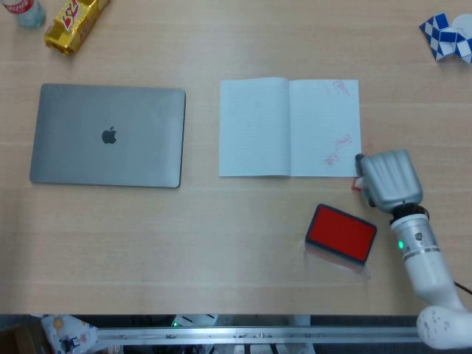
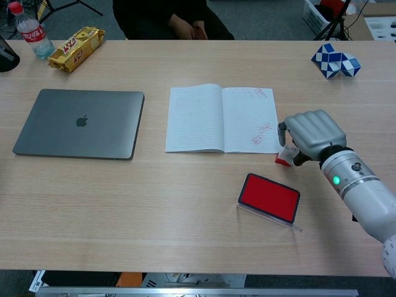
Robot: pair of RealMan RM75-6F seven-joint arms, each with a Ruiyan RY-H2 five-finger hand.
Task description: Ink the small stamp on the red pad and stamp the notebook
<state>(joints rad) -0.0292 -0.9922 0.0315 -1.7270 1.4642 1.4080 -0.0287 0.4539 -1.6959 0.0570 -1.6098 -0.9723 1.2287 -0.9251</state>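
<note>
I work in what looks like an office or lab: a pale wood tabletop with a closed laptop at nine o'clock, someone seated at twelve, and grey carpet with stand legs behind.
</note>
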